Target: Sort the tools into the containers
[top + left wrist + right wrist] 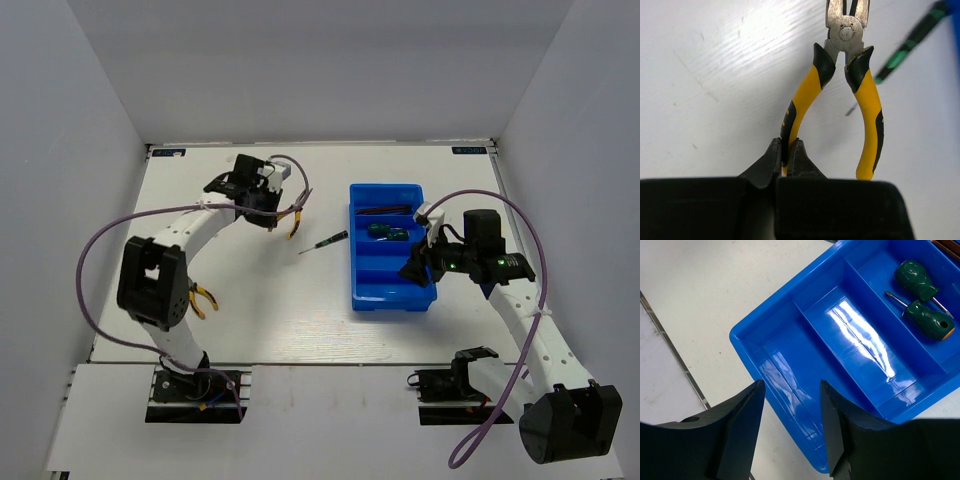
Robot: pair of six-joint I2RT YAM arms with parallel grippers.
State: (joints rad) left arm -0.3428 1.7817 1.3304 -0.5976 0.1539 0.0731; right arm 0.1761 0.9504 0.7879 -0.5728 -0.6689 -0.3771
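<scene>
My left gripper (279, 216) is shut on one handle of the yellow-handled pliers (297, 212), left of the bright blue tray (356, 290). In the left wrist view the fingers (771, 162) pinch the left handle of the pliers (867, 105), low over the white table. The slim dark-green tool (326, 243) lies just beyond them (912, 40). The tray's far compartment holds dark hex keys (386, 210). The second holds two green-handled screwdrivers (386, 232), which also show in the right wrist view (917, 277). My right gripper (418, 268) is open and empty above the tray's right near part (792, 390).
The tray's two near compartments (860, 345) hold nothing. A second yellow-and-black handled tool (203, 299) lies on the table beside the left arm's elbow, partly hidden. White walls enclose the table on the left, back and right.
</scene>
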